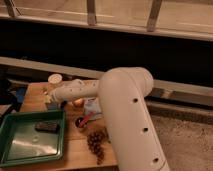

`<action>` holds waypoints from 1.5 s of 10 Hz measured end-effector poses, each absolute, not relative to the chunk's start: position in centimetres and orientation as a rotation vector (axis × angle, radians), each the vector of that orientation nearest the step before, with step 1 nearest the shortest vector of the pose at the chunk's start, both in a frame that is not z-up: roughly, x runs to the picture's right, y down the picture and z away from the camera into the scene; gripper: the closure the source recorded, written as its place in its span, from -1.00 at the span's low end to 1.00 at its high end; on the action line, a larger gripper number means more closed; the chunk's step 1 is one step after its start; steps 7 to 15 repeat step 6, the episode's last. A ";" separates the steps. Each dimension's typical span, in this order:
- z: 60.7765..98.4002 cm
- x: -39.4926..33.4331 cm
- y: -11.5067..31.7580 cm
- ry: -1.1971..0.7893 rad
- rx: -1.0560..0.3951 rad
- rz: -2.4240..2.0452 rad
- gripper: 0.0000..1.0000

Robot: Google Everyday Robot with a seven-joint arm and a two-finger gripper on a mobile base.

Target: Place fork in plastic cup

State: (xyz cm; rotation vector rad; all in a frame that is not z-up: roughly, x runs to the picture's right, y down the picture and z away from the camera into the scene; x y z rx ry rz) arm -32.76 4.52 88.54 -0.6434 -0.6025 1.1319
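We cannot make out the fork or the plastic cup. Our gripper [51,102] hangs over the wooden worktop [75,145], just beyond the green tray [31,145]; beside the tray sits a dark cup [81,122], with a white cup [55,79] farther back.

A wooden table [75,150] stands on speckled floor [185,145] beneath dim railed windows [120,12].

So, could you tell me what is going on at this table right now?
The robot's white arm reaches left across the wooden table, and its gripper sits low at the far left, beside the green tray. The plastic cup it needs for the fork isn't clearly visible, and neither is the fork.
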 end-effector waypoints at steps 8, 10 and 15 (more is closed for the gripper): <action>87.3 -32.7 3.3 -0.633 -0.596 1.133 -0.22; 87.3 -32.7 3.3 -0.633 -0.596 1.133 -0.22; 87.3 -32.7 3.3 -0.633 -0.596 1.133 -0.22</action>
